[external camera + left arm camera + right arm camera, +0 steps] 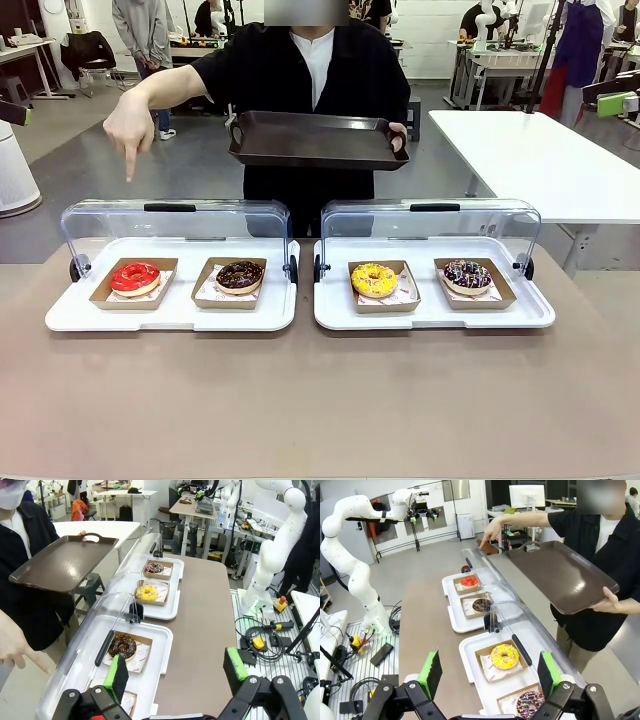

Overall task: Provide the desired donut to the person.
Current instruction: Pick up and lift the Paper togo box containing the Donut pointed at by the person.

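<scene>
The person (315,70) stands across the table, holding a dark serving tray (318,140) in one hand. The other hand (128,125) points a finger down above the red donut (135,277). A chocolate donut (239,275) shares that left case. The right case holds a yellow donut (374,280) and a dark sprinkled donut (467,274). My left gripper (175,667) is open and empty, high up beyond the left end of the left case. My right gripper (488,672) is open and empty high up beyond the right end of the right case.
Each donut lies in a brown paper boat on a white tray (170,315), with the clear lids (175,225) hinged up at the far side. A white side table (540,160) stands at the back right. Cables and boxes (265,640) lie on the ribbed platform beside the table.
</scene>
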Robot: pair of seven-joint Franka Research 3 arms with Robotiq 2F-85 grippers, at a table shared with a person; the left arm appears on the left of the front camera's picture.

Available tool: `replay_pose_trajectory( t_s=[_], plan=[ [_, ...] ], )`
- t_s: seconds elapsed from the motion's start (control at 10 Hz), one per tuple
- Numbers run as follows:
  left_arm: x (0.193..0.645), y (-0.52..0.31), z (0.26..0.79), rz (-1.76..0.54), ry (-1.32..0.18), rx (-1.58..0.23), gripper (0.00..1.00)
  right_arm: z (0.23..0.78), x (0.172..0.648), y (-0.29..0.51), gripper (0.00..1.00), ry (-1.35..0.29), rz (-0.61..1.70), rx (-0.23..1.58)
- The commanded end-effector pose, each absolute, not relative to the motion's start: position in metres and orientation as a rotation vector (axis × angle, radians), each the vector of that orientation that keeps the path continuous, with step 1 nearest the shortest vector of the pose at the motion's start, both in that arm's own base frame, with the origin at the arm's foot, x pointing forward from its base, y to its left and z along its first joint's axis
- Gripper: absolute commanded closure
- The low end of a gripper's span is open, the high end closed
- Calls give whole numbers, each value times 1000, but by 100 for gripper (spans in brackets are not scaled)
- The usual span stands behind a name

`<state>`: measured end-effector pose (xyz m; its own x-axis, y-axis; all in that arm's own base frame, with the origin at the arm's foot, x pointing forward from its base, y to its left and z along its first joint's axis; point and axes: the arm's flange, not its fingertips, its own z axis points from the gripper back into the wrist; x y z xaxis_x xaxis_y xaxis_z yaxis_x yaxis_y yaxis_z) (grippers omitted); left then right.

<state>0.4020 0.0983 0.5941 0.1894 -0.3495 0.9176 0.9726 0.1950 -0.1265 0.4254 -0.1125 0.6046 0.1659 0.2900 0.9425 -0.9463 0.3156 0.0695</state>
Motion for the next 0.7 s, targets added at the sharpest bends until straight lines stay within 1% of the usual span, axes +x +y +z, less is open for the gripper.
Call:
replay_pose_trajectory(
  t_s=[0.0, 0.6],
  plan=[
    [402, 99, 594, -1135, -912, -897, 0, 605, 427, -112, 0, -1035, 1031, 824],
    [402, 99, 594, -1135, -912, -897, 0, 605, 427, -112, 0, -1035, 1031, 824]
  ],
)
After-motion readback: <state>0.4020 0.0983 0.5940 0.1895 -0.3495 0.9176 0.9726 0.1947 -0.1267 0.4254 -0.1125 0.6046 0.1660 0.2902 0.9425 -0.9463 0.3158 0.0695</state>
